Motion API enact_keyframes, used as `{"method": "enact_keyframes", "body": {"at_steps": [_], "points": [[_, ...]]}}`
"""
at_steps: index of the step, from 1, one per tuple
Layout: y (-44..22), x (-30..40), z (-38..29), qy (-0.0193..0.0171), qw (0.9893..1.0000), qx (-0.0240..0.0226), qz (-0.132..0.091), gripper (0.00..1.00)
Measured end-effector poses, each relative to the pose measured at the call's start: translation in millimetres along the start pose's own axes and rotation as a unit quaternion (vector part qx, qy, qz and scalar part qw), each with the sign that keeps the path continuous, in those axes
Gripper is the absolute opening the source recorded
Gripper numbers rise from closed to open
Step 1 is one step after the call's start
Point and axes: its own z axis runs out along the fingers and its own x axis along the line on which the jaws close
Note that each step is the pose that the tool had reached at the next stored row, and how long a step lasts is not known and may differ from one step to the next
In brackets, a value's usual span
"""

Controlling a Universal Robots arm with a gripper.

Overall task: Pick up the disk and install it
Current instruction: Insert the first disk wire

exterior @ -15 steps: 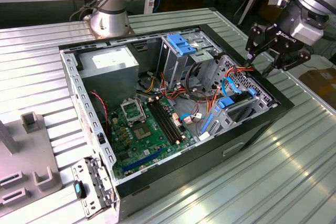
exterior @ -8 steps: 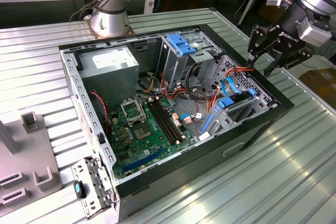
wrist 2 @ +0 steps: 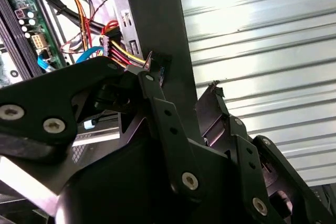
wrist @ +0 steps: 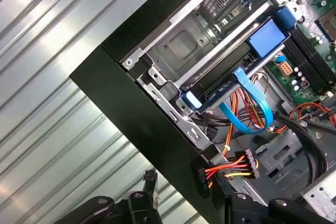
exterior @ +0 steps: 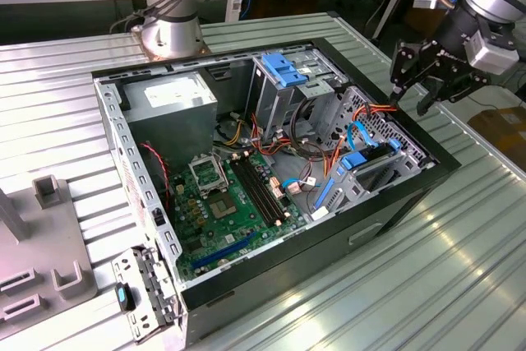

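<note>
The disk point(exterior: 367, 163), blue-railed, sits tilted in the lower drive bay at right-centre of the exterior view, inside the open computer case point(exterior: 415, 195), one end raised — seemingly not fully seated. The gripper point(exterior: 408, 104) hovers above the case's right wall in the upper right, fingers apart and holding nothing, right beside the orange power cables point(exterior: 376, 109).

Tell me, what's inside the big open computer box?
Inside the computer case sit a green motherboard, a grey power supply, coloured wires and the disk with blue rails. The gripper hangs open above the case's edge. Whatever lies under the disk is covered.
</note>
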Motion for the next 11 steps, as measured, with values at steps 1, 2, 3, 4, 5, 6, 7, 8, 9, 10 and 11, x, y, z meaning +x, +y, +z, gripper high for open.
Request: {"method": "enact_keyframes", "body": {"at_steps": [1,2,3,4,5,6,7,8,9,10,11], "points": [[2.5,-2.8,0.3,0.0037,1.0000,0.0033,-0.002,0.54],[2.9,-3.1,0.9,0.0081,0.9999,0.0074,-0.005,0.54],[3.1,-3.3,0.8,0.0094,0.9999,0.0084,-0.007,0.54],[3.1,-3.3,0.8,0.0094,0.9999,0.0083,-0.007,0.54],[4.1,-4.6,0.8,0.0103,0.9999,0.0091,-0.008,0.54],[4.3,-4.7,1.8,0.0123,0.9998,0.0113,-0.013,0.54],[4.5,-4.6,2.9,0.0133,0.9996,0.0128,-0.021,0.54],[4.6,-4.7,3.8,0.0143,0.9994,0.0141,-0.027,0.54],[5.3,-5.4,3.8,0.0148,0.9994,0.0145,-0.028,0.54],[6.7,-7.1,3.7,0.0155,0.9994,0.0139,-0.029,0.54],[8.5,-9.1,3.7,0.0161,0.9993,0.0133,-0.030,0.54]]}}
